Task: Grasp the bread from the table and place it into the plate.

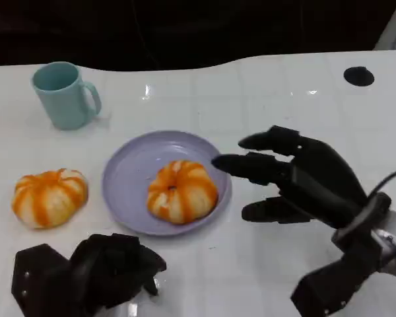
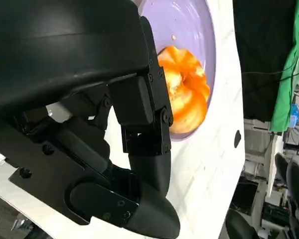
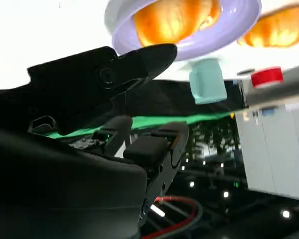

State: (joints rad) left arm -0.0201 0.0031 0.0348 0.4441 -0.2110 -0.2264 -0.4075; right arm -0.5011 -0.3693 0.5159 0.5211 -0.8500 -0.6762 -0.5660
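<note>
Two orange-and-white striped breads show from my head: one bread (image 1: 182, 191) lies inside the lavender plate (image 1: 129, 173), toward the side nearer my right hand, and a second bread (image 1: 49, 197) sits on the white surface (image 1: 264, 92) just beside the plate's far-left rim, apart from it. A teal mug (image 1: 65, 94) stands upright behind them, handle turned toward the plate; I cannot see into it.

My right hand (image 1: 287, 173) hovers just beside the plate's right rim with its fingers spread and holding nothing, the upper fingertips reaching toward the bread on the plate without touching it. My left hand (image 1: 99, 271) hovers low at the near edge, in front of the plate, fingers curled in on nothing.

From my left wrist, the hand's black shell (image 2: 65, 55) crowds the frame, and past it the plate (image 2: 189, 25) and its bread (image 2: 187, 89) appear, along with a small dark round mark (image 2: 237, 138) on the surface beyond. From my right wrist, the scene is upside down: the plate (image 3: 239, 22) with its bread (image 3: 174, 17), the other bread (image 3: 281, 25) behind, the mug (image 3: 208, 82), and one fingertip (image 3: 157, 55) close to the plate's rim.

Open white surface lies to the right of the plate and behind it, up to the wavy far edge.
</note>
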